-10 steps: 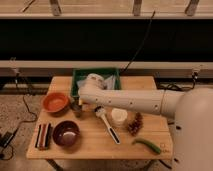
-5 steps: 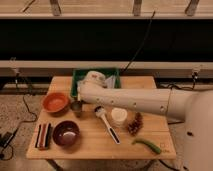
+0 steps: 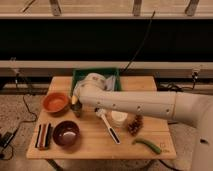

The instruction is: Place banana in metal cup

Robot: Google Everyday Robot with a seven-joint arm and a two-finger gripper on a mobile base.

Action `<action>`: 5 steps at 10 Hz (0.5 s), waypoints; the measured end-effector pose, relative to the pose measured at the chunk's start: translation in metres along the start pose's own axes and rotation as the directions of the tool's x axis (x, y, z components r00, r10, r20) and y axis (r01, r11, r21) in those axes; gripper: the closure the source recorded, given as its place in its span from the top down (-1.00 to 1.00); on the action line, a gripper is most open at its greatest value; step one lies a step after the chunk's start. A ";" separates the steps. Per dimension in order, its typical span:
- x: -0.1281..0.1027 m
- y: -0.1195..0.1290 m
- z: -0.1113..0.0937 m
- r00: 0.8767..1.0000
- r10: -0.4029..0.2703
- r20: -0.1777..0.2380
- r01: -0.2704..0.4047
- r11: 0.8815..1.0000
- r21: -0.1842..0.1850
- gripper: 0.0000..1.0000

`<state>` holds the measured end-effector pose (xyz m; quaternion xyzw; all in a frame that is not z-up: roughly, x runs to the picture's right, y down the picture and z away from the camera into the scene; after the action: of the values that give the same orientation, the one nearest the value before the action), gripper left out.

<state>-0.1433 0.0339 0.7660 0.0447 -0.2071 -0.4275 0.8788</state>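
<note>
Leftward my gripper (image 3: 76,101) has eased, now directly over the small grey metal cup (image 3: 76,110), pale yellow banana (image 3: 75,99) at my fingertips; grip hidden.

I can't make out the gripper (image 3: 76,100) at the arm's (image 3: 135,103) tip, too small and blurred. Banana (image 3: 74,99) shows only as a yellow speck there. Metal cup (image 3: 77,109) half hidden beneath. Arm covers part of the green bin (image 3: 81,76). Robot body (image 3: 200,130) cut off at right edge.
</note>
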 end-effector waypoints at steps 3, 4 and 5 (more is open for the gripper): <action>-0.014 -0.004 -0.008 0.997 0.038 0.071 -0.039 0.999 0.008 -1.00; -0.019 -0.004 -0.009 0.994 0.047 0.102 -0.047 0.999 0.000 -1.00; -0.025 0.000 -0.010 0.989 0.056 0.134 -0.054 0.998 -0.018 -1.00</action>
<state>-0.1536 0.0523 0.7490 0.0039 -0.2641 -0.4066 0.8746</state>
